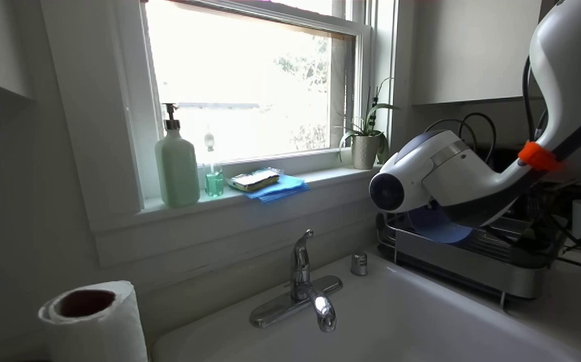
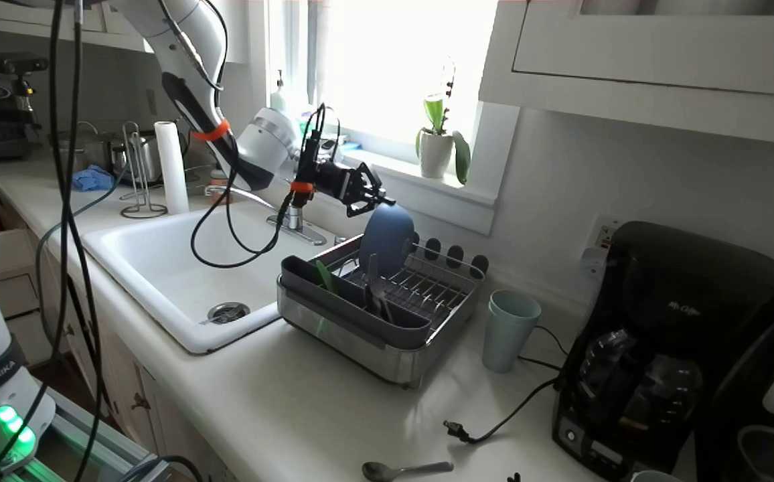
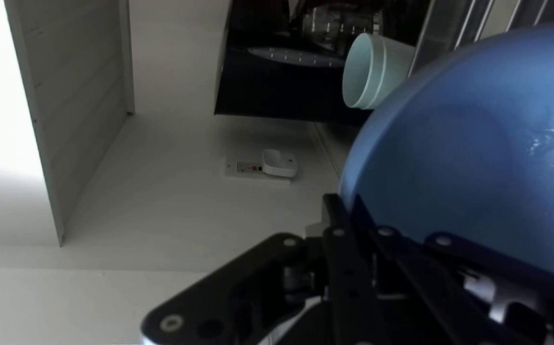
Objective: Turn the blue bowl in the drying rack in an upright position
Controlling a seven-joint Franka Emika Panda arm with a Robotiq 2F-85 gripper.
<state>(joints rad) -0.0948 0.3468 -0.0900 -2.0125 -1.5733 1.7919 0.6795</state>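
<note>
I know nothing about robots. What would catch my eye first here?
Probably the big white arm, reaching across the sink. Its black gripper pinches the rim of a blue bowl, which is tipped on edge at the rack. The glaring, nearly washed-out window above the sink might draw your eye too.

We see a white countertop (image 2: 280,402) carrying the drying rack (image 2: 350,345), just beside the inset sink (image 2: 246,329). Near the rack stand two nested pale-green tumblers (image 2: 506,338), then a black Mr. Coffee drip coffee maker (image 2: 675,311); a corded power plug (image 2: 456,430) and a metal spoon (image 2: 397,472) lie flat. Across the sink we find an upright paper-towel roll (image 2: 171,167) and a blue cloth (image 2: 92,179).
</note>
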